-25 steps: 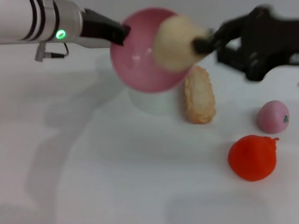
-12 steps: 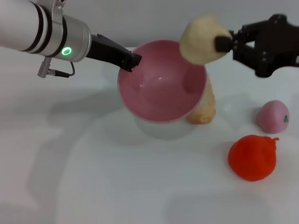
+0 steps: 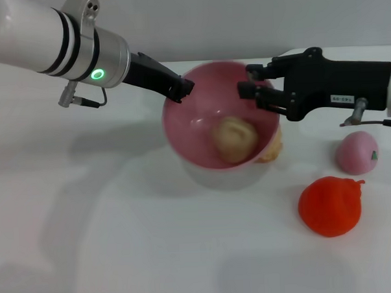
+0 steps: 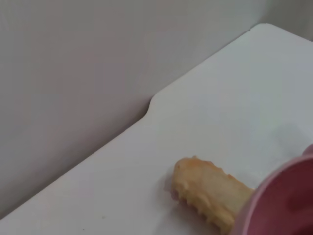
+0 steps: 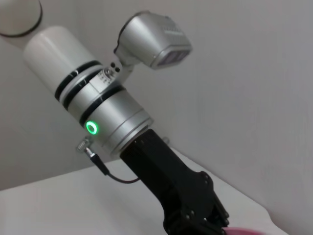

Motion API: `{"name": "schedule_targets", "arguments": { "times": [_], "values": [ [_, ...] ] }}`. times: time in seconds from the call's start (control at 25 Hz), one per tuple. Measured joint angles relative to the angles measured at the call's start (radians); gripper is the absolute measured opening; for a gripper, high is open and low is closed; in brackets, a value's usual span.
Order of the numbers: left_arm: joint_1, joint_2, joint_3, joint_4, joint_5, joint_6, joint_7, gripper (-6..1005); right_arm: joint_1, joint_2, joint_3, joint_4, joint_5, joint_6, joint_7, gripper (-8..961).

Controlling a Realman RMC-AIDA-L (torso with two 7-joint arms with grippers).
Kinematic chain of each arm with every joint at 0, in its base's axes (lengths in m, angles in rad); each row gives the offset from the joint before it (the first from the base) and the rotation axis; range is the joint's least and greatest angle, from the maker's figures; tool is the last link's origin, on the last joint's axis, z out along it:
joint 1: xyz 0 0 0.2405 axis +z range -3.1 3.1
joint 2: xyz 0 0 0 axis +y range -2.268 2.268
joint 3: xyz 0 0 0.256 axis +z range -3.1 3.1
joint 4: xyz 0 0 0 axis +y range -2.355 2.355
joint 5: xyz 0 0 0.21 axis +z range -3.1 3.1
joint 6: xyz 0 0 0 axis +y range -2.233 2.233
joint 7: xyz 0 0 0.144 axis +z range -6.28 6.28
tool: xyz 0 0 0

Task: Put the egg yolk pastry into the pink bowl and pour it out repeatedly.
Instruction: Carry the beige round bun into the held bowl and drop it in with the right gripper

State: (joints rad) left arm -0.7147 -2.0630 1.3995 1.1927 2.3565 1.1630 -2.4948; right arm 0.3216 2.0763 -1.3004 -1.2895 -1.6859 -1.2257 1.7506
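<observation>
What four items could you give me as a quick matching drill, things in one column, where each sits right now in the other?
Things:
1. egg yolk pastry
2. left pincer
3. right pincer
4. orange-red tomato toy

Places or states:
A. open, over the pink bowl's right rim
B. lying inside the pink bowl
C. on the white table, in front of the pink peach ball
D. shut on the pink bowl's left rim

Pairs: 1-B, 2-D, 3-A, 4-C
</observation>
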Motion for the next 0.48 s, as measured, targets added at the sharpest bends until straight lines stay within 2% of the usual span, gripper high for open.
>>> {"name": "schedule_targets", "arguments": {
  "times": [0.12,0.24,0.36,0.48],
  "values": [
    [-0.003,0.0,0.007,-0.004,0.0,-0.005,-0.001,44,-0.003,0.001,-0.01,-0.007,0.001,0.012,-0.007,246],
    [-0.003,0.0,0.007,-0.004,0.0,-0.009,-0.002,44,-0.013,0.002,-0.007,-0.03,0.011,0.014,-0.008,480],
    [0.001,0.001,0.007,-0.003,0.003,-0.018,-0.002,44,-0.048,0.003,-0.003,-0.072,0.076,0.011,-0.051,516],
    [0.01,0.001,0.007,-0.005,0.007,-0.039,0.0,44,-0.123,0.002,-0.001,-0.109,0.27,-0.003,-0.184,552]
  ]
}}
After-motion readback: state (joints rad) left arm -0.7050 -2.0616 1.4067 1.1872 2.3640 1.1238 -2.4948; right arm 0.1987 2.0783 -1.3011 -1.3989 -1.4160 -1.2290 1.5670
